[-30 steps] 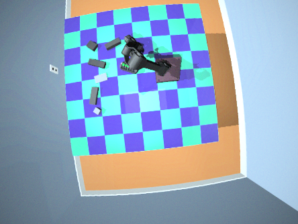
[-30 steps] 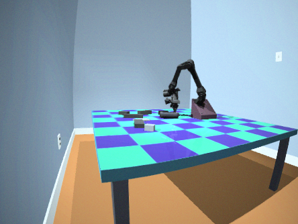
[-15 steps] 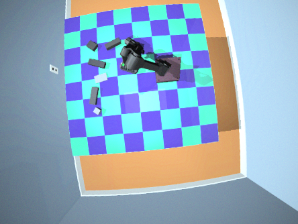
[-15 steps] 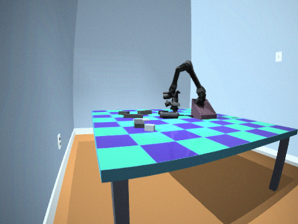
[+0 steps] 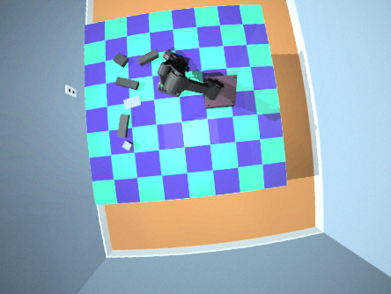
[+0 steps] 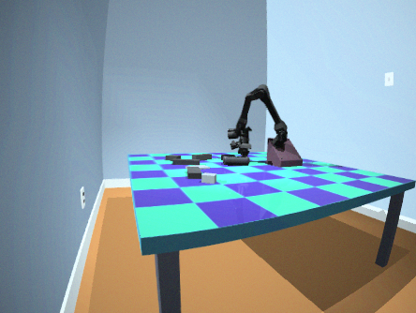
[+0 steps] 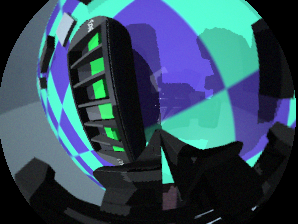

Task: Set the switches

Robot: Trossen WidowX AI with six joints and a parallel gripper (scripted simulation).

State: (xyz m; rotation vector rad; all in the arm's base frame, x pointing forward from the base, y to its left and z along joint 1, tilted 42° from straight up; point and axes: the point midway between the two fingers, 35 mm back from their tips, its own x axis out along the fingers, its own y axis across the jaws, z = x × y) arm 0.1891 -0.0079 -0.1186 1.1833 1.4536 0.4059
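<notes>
The dark grey controller unit (image 7: 120, 90) (image 6: 235, 160) lies on the bench with its rocker switches facing up. In the wrist view it stands left of the fingertips, and a finger covers part of its near end. Each rocker shows a bright green part on the right and a dark part on the left; which ends are pressed down is hard to tell. The underside label is hidden. In the top view the arm covers most of the unit. My gripper (image 7: 158, 132) (image 6: 244, 155) is shut and empty, pointing down beside the unit, low over the bench. Contact cannot be told.
Dark grey blocks (image 5: 121, 60) (image 5: 148, 57) (image 5: 127, 83) (image 5: 123, 125) lie toward the outlet-wall side of the checkered bench (image 5: 198, 158). A white flat block (image 5: 132, 102) and a small white block (image 5: 127, 145) lie among them. The arm stands on a purple-brown base (image 5: 220, 104) (image 6: 284, 156).
</notes>
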